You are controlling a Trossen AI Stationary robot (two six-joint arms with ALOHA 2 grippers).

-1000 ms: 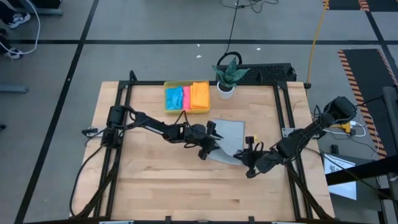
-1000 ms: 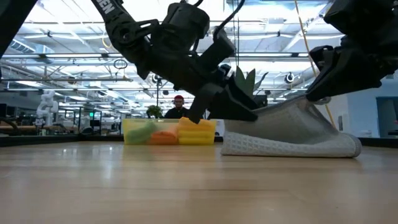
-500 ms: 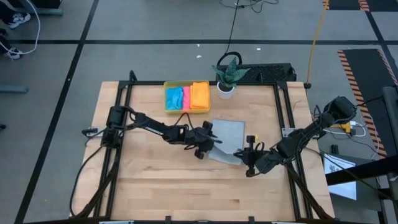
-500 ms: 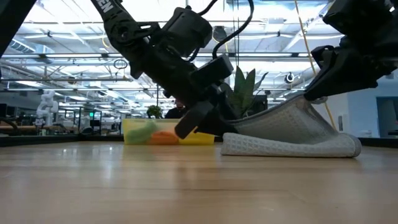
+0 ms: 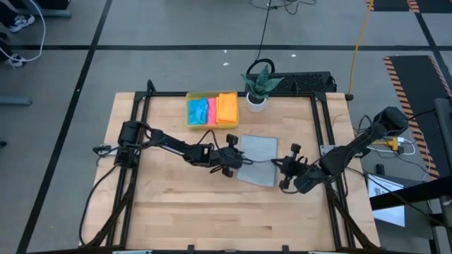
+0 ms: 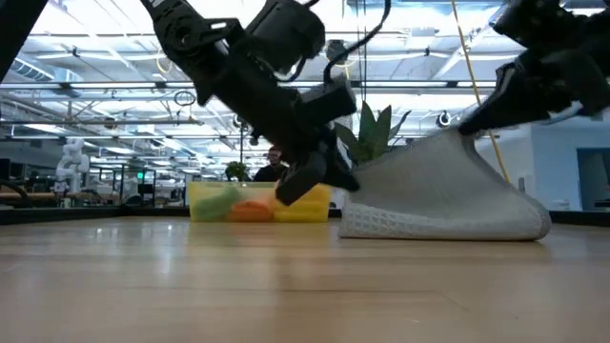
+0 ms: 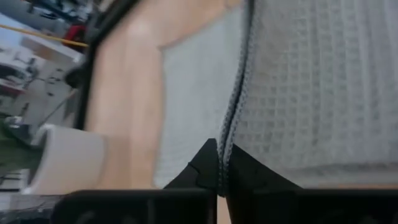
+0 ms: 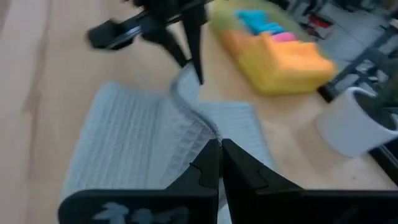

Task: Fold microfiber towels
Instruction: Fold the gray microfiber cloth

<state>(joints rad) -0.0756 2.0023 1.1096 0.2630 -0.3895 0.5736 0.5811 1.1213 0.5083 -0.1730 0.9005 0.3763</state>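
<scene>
Light grey waffle-weave microfiber towel (image 5: 257, 158) lies near the middle of the pale wooden table (image 5: 176, 212), partly lifted off the surface. Both dark arms reach it from opposite sides.

The left gripper (image 5: 236, 160) sits at the towel's left edge, and its wrist view shows the two fingers pressed together on a thin fold of the grey cloth (image 7: 239, 118). The right gripper (image 5: 281, 166) is at the towel's right edge, fingers likewise pinched together on the cloth's hem (image 8: 205, 127). From table height, the right side of the towel (image 6: 448, 195) rises in a tent-like peak to that gripper, while its lower edge rests on the wood.

Behind the towel, at the far edge of the table, a translucent yellow plastic tray (image 5: 191, 111) holds folded towels: a bright blue towel (image 5: 198, 110), a pink towel (image 5: 211, 111) and an orange towel (image 5: 227, 108), packed side by side. Just beside the tray stands a small green plant in a white pot (image 5: 257, 90).
</scene>
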